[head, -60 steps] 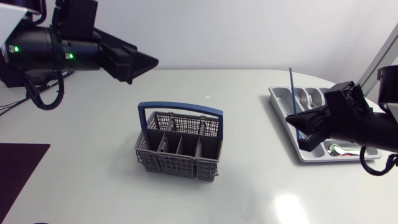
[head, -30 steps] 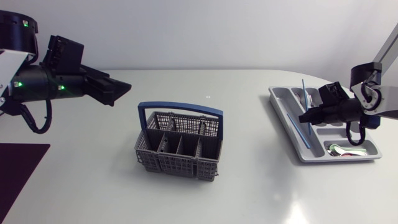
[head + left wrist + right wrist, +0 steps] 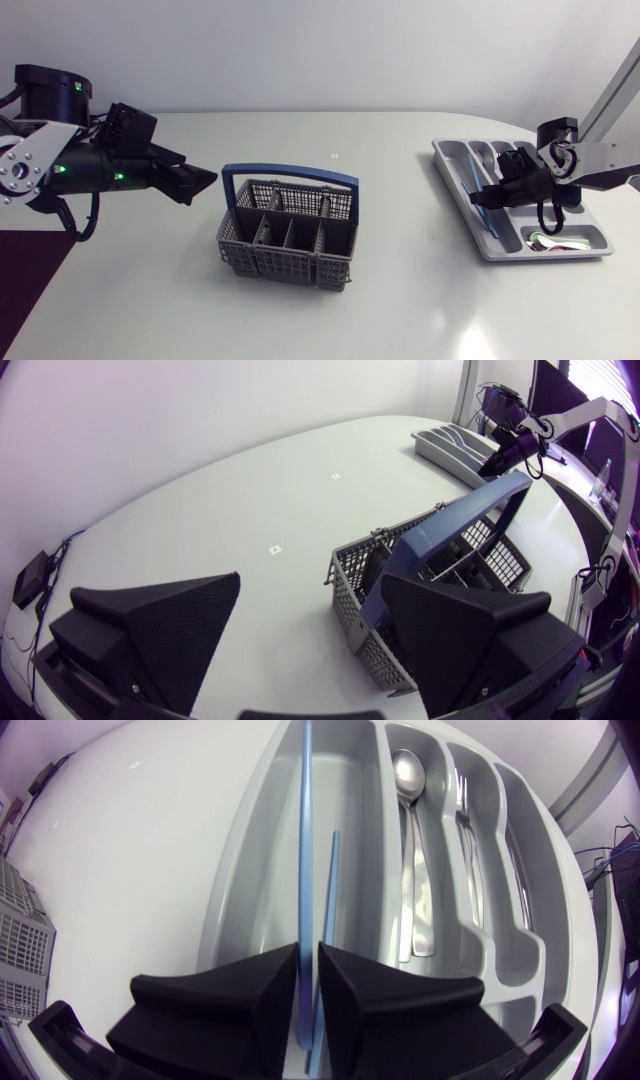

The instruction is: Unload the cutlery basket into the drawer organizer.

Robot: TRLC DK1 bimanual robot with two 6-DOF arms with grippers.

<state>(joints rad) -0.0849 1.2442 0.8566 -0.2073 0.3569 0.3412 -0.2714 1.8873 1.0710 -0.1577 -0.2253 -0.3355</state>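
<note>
Head view, left of frame: the left end effector hangs released, fingers wide apart, just beside the blue handle of the cutlery basket. The basket sits mid-frame on the surface; no cutlery shows above its rim, tho the mesh hides the bottoms. Risk there: if it drops in off-centre, a finger catches the handle and tips or drags the basket. Right of frame: the drawer organizer, w/ the right end effector low over its leftmost long slot, clenched on a blue stick that runs lengthwise down that slot. A second blue stick is alongside; can't tell if it's pinched too or lying loose. A spoon lies in the next slot. Main risk, imo: the stick is held at one point only, partway along, so it can pivot. If it's let go w/ the far tip riding on a wall, it rolls out onto the surface or into the wrong slot. Fingers going lower could also shove the organizer.
</note>
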